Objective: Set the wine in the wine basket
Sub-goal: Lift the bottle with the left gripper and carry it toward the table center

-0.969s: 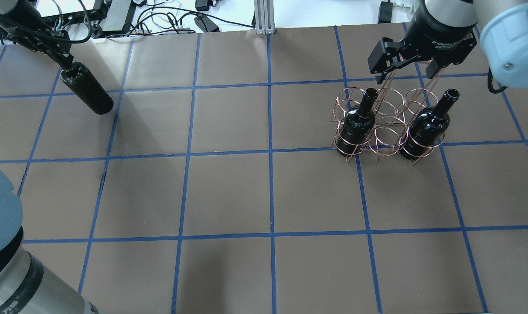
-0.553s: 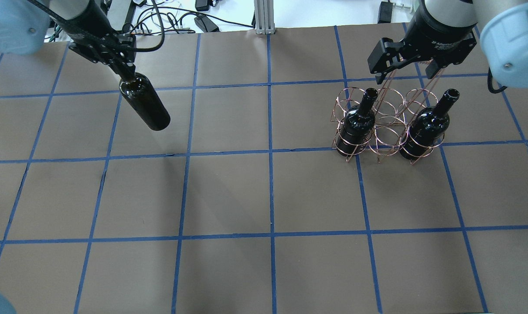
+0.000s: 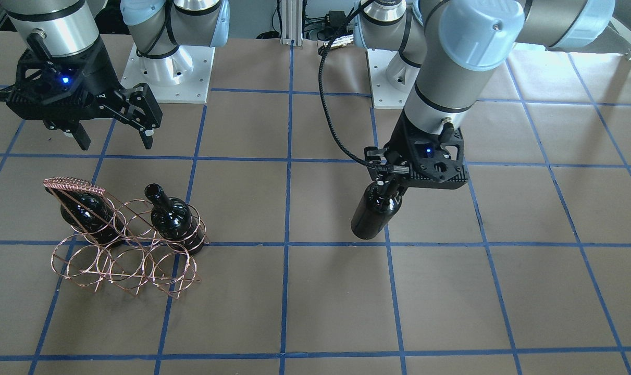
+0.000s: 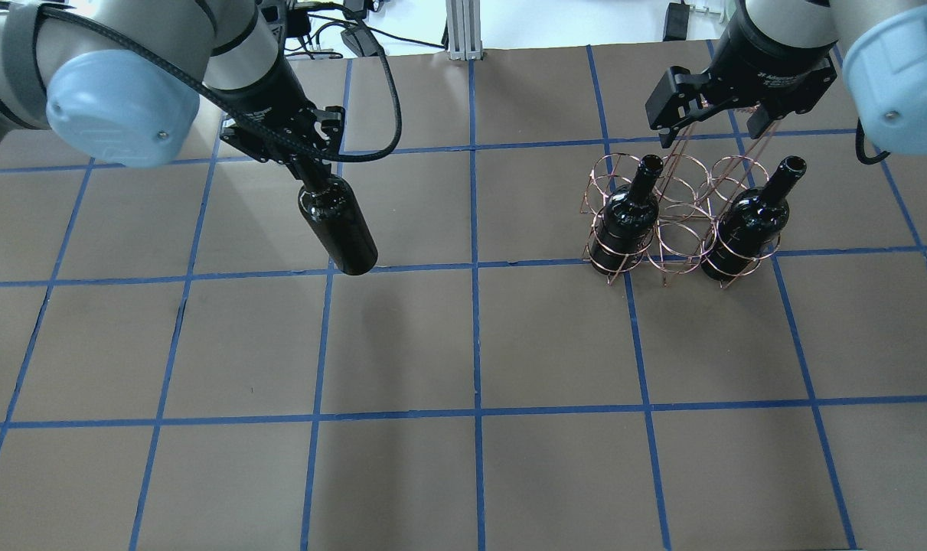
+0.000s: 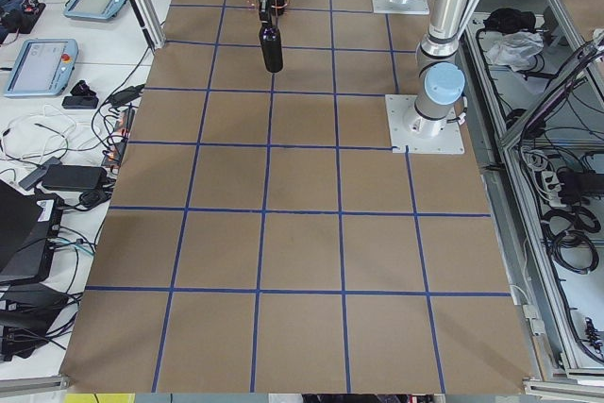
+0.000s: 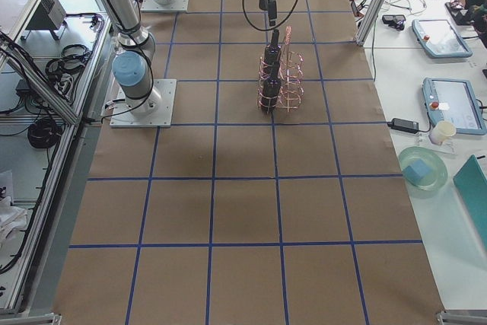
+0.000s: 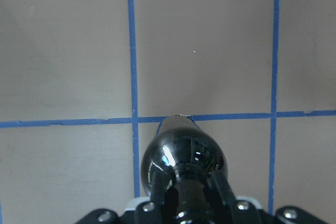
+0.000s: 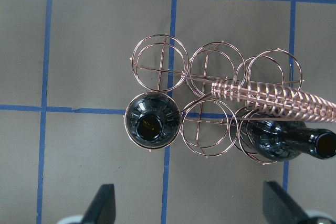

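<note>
My left gripper (image 4: 310, 162) is shut on the neck of a glossy black wine bottle (image 4: 339, 229) and holds it hanging above the brown table, left of centre. The gripper (image 3: 393, 177) and the bottle (image 3: 375, 214) also show in the front view, and the bottle shows at the bottom centre of the left wrist view (image 7: 184, 161). The copper wire wine basket (image 4: 681, 223) stands at the far right with two identical bottles (image 4: 628, 210) (image 4: 746, 222) in its near corner rings. My right gripper (image 4: 712, 126) hovers open over the basket's woven handle (image 8: 268, 95), touching nothing.
Cables and electronics (image 4: 203, 23) and an aluminium post (image 4: 463, 30) lie along the table's far edge. The arm bases (image 3: 169, 67) stand on the robot's side. Brown paper with blue tape lines (image 4: 474, 344) covers the table between the held bottle and the basket.
My left arm has carried the bottle rightward from the far left edge toward the table's middle. The right arm, the basket and its two bottles have not moved.
</note>
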Robot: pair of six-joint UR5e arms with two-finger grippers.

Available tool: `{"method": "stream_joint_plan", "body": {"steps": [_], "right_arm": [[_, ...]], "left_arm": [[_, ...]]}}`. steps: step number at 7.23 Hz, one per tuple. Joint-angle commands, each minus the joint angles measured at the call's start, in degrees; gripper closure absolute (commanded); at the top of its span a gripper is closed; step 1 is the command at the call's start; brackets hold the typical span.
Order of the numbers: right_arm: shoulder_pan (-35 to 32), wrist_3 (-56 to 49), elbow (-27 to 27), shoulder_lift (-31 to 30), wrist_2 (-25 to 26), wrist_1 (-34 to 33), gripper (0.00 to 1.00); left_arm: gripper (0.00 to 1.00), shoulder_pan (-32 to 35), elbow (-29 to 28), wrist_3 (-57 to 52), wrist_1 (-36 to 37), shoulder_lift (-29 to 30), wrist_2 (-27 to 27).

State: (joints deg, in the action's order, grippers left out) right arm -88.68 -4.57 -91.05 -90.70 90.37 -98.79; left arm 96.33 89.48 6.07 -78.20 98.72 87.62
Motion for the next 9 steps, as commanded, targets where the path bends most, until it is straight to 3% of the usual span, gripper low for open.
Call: {"method": "stream_joint_plan", "body": {"steps": [1,5,9], "right_arm": [[0.0,0.0,0.0,0.0,0.0,0.0,0.00],[0.0,-0.1,0.0,0.0,0.1,0.0,0.00],[0.0,-0.1,0.0,0.0,0.1,0.0,0.00]], "left_arm": [[1.00,4.6,3.9,4.7,6.1,0.0,0.1],[1.00,11.2,6.8,10.3,10.6,0.9,1.9],[1.00,11.9,6.8,10.9,11.7,1.7,1.7]]}}
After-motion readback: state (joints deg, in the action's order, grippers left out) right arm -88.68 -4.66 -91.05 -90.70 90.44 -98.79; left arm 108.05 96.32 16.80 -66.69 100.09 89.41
